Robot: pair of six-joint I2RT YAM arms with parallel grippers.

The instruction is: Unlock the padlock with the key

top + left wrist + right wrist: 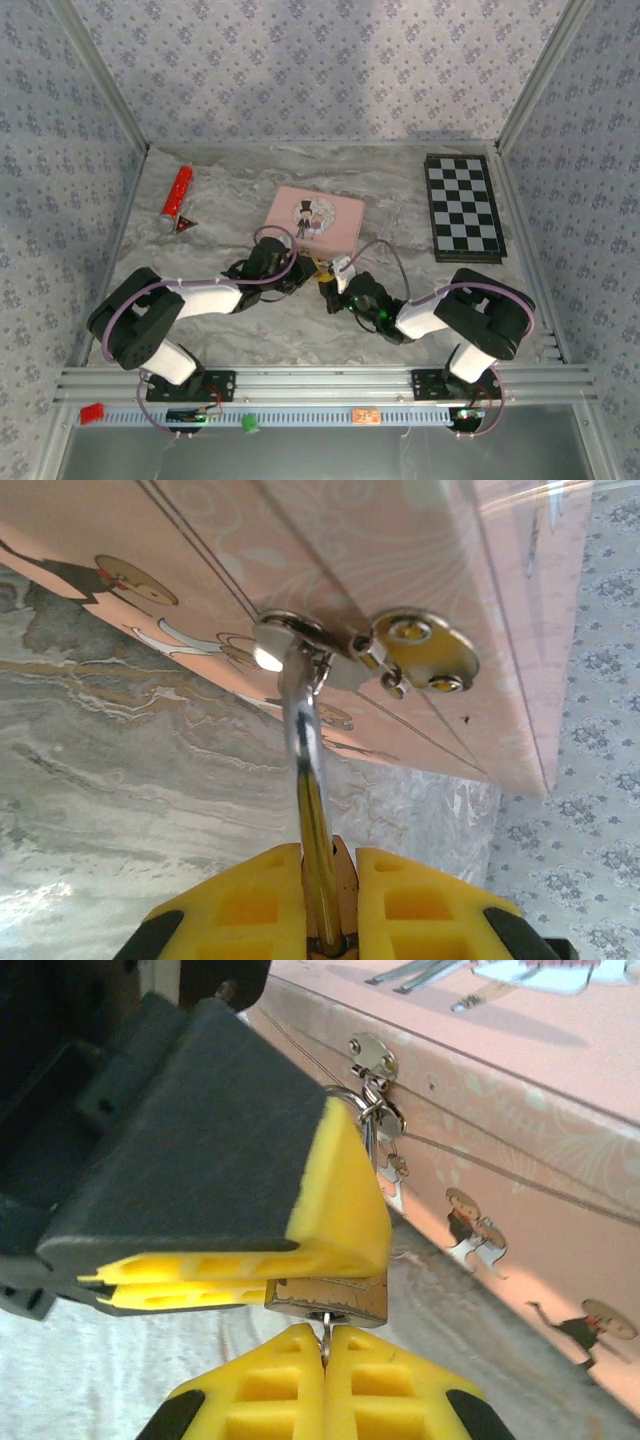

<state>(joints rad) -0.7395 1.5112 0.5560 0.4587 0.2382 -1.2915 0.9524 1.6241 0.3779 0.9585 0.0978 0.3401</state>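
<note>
- Pale pink is shown on the tin at the centre of the top view, printed with a small dark cartoon figure.
- Black and white checks are carried by the board at the upper right.
- Red, with a silver end, is seen on the tube at the upper left.
- Grey-white marbling is spread over the table.
- A pale grey-blue floral repeat is printed on the walls.
- Brass-gold is seen on the padlock, silver on the key just below it.
- Yellow pads are worn by the left gripper and the right gripper.
- Black and white are combined on the arms.
</note>
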